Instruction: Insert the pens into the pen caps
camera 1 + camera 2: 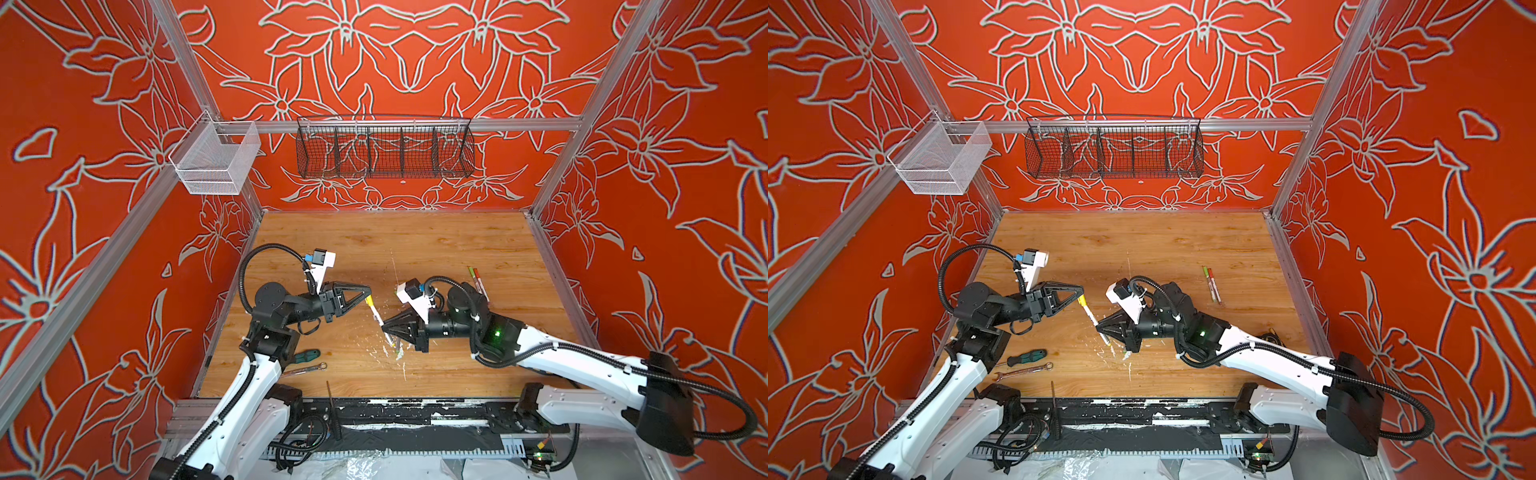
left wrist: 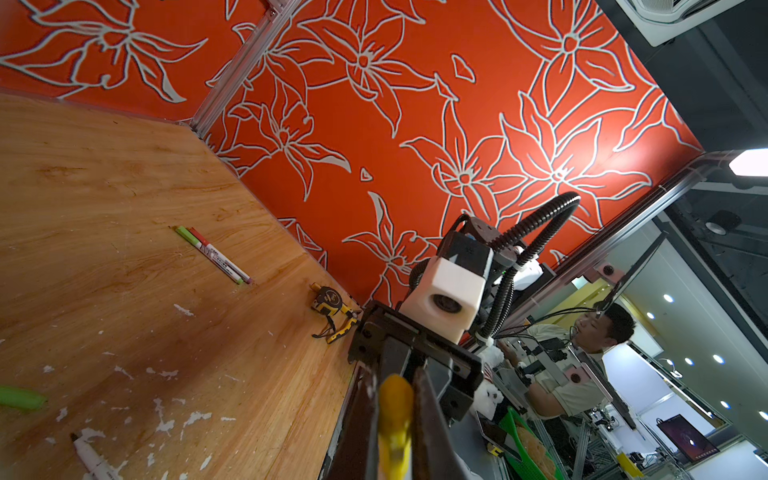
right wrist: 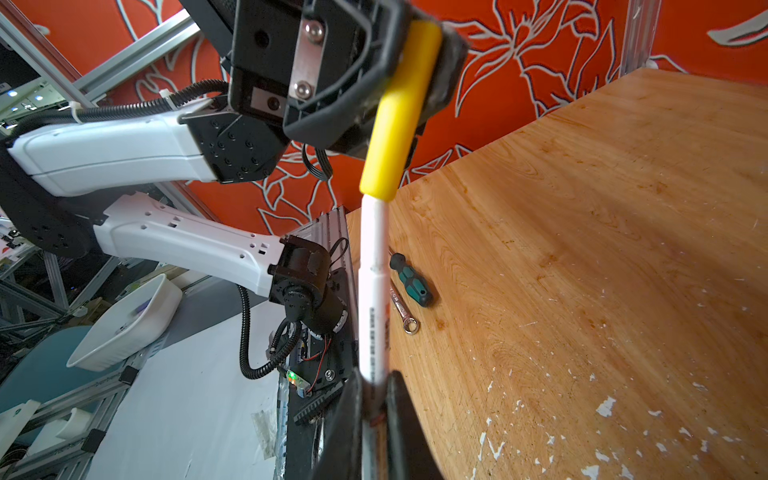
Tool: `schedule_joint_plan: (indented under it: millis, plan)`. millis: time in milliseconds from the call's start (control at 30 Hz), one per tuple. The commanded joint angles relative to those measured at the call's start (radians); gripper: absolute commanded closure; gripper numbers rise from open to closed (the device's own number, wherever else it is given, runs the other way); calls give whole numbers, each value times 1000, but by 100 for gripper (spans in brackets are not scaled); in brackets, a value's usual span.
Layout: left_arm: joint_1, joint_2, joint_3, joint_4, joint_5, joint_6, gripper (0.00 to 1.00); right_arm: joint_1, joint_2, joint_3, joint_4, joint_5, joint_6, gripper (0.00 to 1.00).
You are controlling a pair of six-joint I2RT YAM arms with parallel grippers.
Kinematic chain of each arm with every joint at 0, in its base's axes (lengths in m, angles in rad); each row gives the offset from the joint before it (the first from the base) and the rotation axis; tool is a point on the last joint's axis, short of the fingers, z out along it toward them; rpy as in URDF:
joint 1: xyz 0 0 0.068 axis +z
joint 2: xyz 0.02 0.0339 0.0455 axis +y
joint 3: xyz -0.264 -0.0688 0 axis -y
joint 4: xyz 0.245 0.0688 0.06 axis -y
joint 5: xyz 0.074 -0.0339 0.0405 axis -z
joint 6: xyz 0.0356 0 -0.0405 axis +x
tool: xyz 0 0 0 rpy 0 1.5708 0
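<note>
1. Nearest me, by the front-left corner of the counter (image 1: 415, 241), the green-handled screwdriver (image 1: 307, 355) and the silver wrench (image 1: 305, 369) lie close together. I can read no marking on either.
2. At mid-counter my left claw (image 1: 368, 296) is clamped on the yellow pen cap (image 3: 399, 112), held off the wood.
3. My right claw (image 1: 386, 328) is clamped on a white pen (image 3: 374, 291). Its free end meets the cap's mouth, but I cannot tell how deep it sits. Black print runs along the barrel, too blurred to read.
4. Near the right claw, an uncapped pen (image 2: 91, 457) and a green cap (image 2: 20, 397) lie apart on paint-flecked wood.
5. Toward the right edge, two capped pens (image 1: 1212, 284), one green-capped and one red-capped, lie touching side by side. Their barrel print is unreadable.
6. Past the claws, bare wood runs to the back edge. Above it hang a black wire basket (image 1: 384, 151) and a white mesh basket (image 1: 216, 160).
</note>
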Motion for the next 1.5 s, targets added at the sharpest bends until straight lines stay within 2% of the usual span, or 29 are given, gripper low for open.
schedule_joint_plan:
  millis: [0,500,833,1033,1467]
  plan:
    - [2,-6,-7,52,27,-15,100,3,9,36,22,27,-24,95]
    - [-1,-8,-7,57,32,-11,100,1,22,67,65,114,-44,96]
    - [-33,-18,5,-16,15,76,100,-3,38,121,33,168,-2,97]
    - [-93,-11,42,-168,-12,194,100,-3,39,170,-18,200,11,97]
    - [-158,-4,66,-277,-52,273,100,-7,43,262,-102,283,-3,97]
